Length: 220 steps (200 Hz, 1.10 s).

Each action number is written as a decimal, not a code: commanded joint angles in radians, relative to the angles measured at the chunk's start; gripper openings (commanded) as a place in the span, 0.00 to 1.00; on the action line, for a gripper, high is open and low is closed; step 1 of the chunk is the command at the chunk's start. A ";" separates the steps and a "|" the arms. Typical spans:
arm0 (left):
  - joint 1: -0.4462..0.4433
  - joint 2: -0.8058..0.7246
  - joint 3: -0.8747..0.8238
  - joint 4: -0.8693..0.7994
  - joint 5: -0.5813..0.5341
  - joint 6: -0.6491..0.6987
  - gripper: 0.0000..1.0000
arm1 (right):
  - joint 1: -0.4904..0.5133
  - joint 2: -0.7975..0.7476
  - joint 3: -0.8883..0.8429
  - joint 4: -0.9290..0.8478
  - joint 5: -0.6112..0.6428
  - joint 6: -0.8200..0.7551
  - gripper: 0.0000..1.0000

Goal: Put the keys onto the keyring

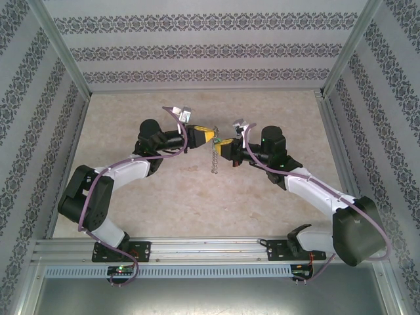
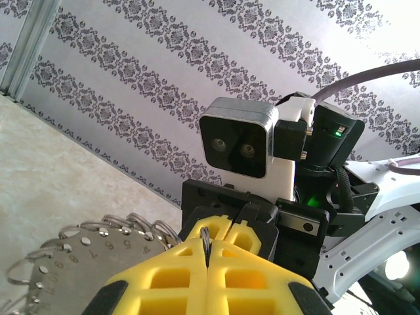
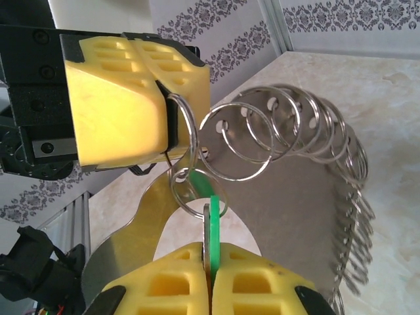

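Observation:
My left gripper [image 2: 207, 248] is shut on the thin wire of the keyring [image 3: 186, 125], a silver split ring held above the table. A smaller ring [image 3: 190, 191] hangs from that wire. My right gripper [image 3: 211, 254] faces it from below and is shut on the key [image 3: 214, 223], whose green head and silver metal stand edge-on between the pads. The key's top touches the smaller ring. In the top view the left gripper [image 1: 210, 136] and the right gripper [image 1: 225, 144] meet tip to tip over the middle of the table. The left gripper's yellow fingers [image 3: 125, 98] show at the upper left.
A grey metal plate [image 3: 295, 197] with numbered holes carries several more split rings [image 3: 308, 125] and hangs below the grippers [image 1: 213, 159]. The same plate [image 2: 72, 259] shows beside my left fingers. Patterned walls [image 1: 197, 46] enclose the beige table [image 1: 184, 197].

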 commanded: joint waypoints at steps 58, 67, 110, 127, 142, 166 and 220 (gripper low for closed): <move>-0.013 -0.029 -0.044 0.178 -0.027 -0.015 0.00 | 0.019 -0.006 0.011 0.015 -0.071 0.013 0.00; -0.013 -0.029 -0.049 0.183 -0.030 -0.015 0.00 | 0.021 -0.003 0.015 0.019 -0.074 0.017 0.00; -0.013 -0.026 -0.063 0.204 -0.035 -0.020 0.00 | 0.037 0.038 0.049 0.022 -0.091 0.025 0.00; -0.012 -0.023 -0.070 0.217 -0.036 -0.023 0.00 | 0.041 0.053 0.062 0.016 -0.096 0.022 0.00; -0.014 -0.018 -0.076 0.228 -0.037 -0.028 0.00 | 0.041 0.060 0.066 0.016 -0.090 0.022 0.00; -0.016 -0.012 -0.078 0.239 -0.038 -0.031 0.00 | 0.041 0.077 0.078 0.018 -0.097 0.026 0.00; -0.020 -0.004 -0.082 0.257 -0.041 -0.038 0.00 | 0.042 0.096 0.089 0.019 -0.090 0.029 0.00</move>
